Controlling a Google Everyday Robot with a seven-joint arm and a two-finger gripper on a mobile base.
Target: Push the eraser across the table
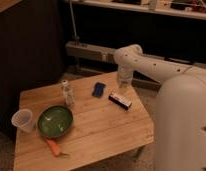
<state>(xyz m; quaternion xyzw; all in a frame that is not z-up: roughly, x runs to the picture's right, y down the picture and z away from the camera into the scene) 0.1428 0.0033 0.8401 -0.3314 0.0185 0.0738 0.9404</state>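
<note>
Matt plank-grained wood table (108, 127), glossy green bowl (56, 120), smooth pale hand (123, 84) at far edge

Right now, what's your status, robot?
Gripper low at far edge of table, just behind eraser. Eraser lying flat. Blue rectangle close by, not touching; green bowl farther off.

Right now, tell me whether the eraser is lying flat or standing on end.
The eraser lies flat: its long side rests on the table. The gripper hangs just behind it, near the far edge.
</note>
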